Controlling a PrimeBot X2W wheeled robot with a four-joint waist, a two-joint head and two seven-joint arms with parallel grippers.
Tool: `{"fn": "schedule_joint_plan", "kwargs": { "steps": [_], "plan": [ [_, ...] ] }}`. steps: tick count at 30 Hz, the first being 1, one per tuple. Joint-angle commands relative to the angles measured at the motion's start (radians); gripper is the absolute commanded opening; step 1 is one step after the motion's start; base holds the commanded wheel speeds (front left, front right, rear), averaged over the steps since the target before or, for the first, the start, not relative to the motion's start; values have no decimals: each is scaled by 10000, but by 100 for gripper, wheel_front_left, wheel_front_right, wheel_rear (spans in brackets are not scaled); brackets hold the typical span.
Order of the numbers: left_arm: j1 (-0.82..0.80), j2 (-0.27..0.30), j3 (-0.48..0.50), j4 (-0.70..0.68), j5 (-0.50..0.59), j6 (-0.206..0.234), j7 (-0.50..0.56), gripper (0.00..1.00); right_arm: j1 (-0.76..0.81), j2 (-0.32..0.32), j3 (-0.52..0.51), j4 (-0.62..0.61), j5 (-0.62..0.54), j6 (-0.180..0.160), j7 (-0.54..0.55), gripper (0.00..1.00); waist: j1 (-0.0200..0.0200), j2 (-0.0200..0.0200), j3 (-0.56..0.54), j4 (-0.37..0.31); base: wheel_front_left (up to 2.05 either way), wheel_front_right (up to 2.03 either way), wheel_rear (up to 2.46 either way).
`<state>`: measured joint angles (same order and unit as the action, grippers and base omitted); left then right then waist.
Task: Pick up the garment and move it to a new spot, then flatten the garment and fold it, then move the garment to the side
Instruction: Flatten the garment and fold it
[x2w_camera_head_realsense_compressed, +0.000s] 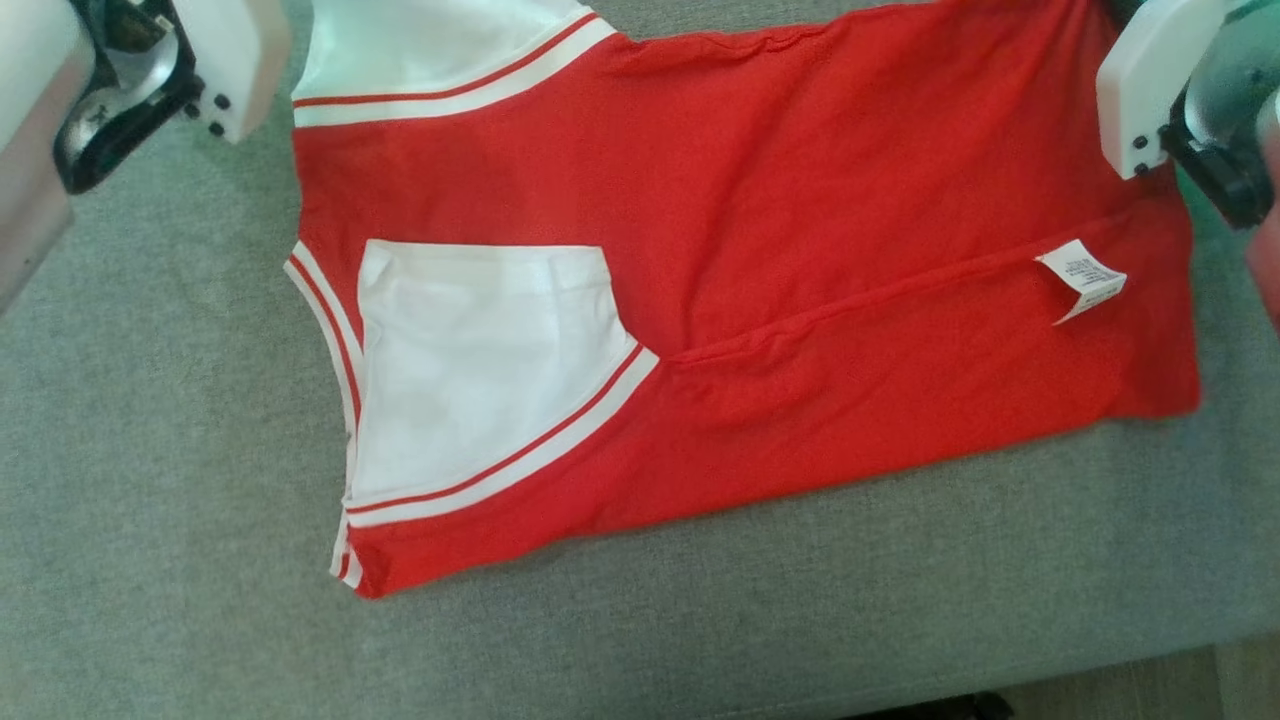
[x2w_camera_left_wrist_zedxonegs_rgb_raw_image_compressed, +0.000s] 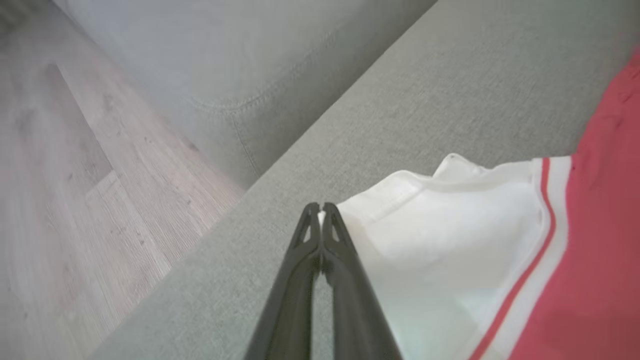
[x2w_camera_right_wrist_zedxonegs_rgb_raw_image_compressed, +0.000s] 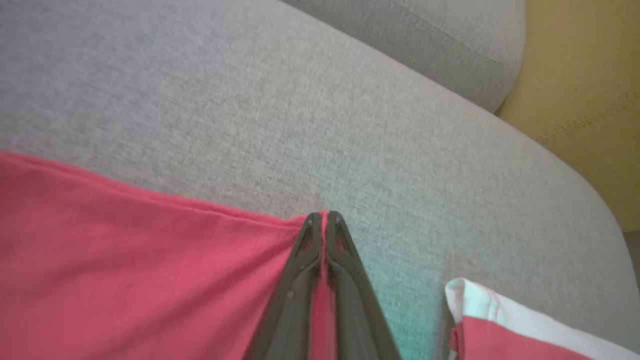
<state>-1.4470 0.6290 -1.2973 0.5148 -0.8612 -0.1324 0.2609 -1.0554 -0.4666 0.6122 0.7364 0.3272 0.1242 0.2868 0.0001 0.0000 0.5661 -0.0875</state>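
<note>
a: where's the garment (x2w_camera_head_realsense_compressed: 800, 230)?
b: lying spread out on the grey sofa cushion (x2w_camera_head_realsense_compressed: 150, 450), red body, white sleeves.
a: and the fingers?
b: left fingers (x2w_camera_left_wrist_zedxonegs_rgb_raw_image_compressed: 321, 212) are pinched together on the edge of the white sleeve (x2w_camera_left_wrist_zedxonegs_rgb_raw_image_compressed: 440, 235). right fingers (x2w_camera_right_wrist_zedxonegs_rgb_raw_image_compressed: 324, 217) are pinched on the red hem corner (x2w_camera_right_wrist_zedxonegs_rgb_raw_image_compressed: 270, 227).
</note>
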Motion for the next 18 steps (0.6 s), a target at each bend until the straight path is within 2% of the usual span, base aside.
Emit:
{"fn": "schedule_joint_plan", "kwargs": {
  "steps": [1,5,10,14,18],
  "plan": [
    [-787,379,441,-91,150,17,-189,0,-23,-98,-45,-198,47,65,-150,0,-1,0,0,7,0,0,0],
    [-1114,158,600,372,740,20,-1757,0,-78,-146,-738,-28,200,65,-1239,0,-1,0,-159,165,0,0,0],
    [-907,-146,649,794,746,19,-2787,0,611,-346,-1314,-111,612,65,-2325,0,-1,0,-653,434,0,0,0],
    [-330,-25,608,582,585,19,-3297,0,1507,-646,-1507,-573,1044,65,-2785,0,-1,0,-1032,673,0,0,0],
    [526,361,629,-47,242,103,-3638,0,2410,-912,-1856,-1119,1400,65,-2967,0,-1,0,-1345,888,0,0,0]
  ]
}}
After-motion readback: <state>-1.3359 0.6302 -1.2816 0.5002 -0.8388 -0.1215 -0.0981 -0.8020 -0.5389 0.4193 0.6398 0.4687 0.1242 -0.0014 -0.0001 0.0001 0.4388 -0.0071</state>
